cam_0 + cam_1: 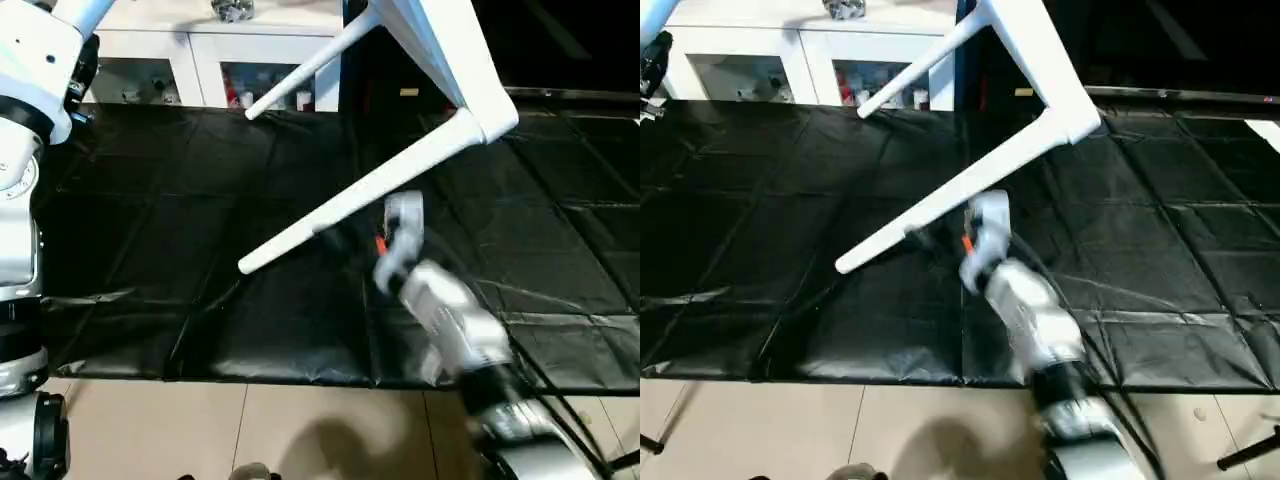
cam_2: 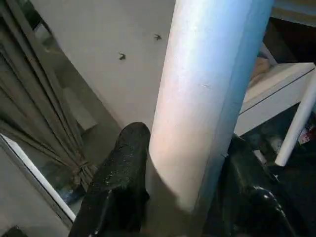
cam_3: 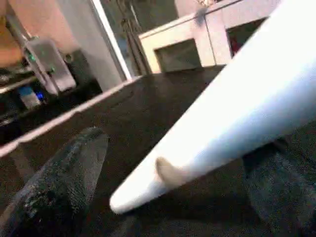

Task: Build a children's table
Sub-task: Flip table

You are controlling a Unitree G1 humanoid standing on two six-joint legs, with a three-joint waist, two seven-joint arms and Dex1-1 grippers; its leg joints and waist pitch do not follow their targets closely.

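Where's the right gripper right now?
In the head views the right gripper is mid-picture over the black mat, open beside the lower table leg; its wrist view shows that leg between its fingers, not clamped.

A wide sheet of creased black plastic (image 1: 200, 260) lies spread flat over a table top, marked by a grid of fold lines. Its near edge runs straight across, and past that edge the floor of pale beige tiles (image 1: 300, 430) shows bare, with dark grout lines. At the sheet's far edge stands a low white cabinet with glass doors (image 1: 200, 65) on the floor.
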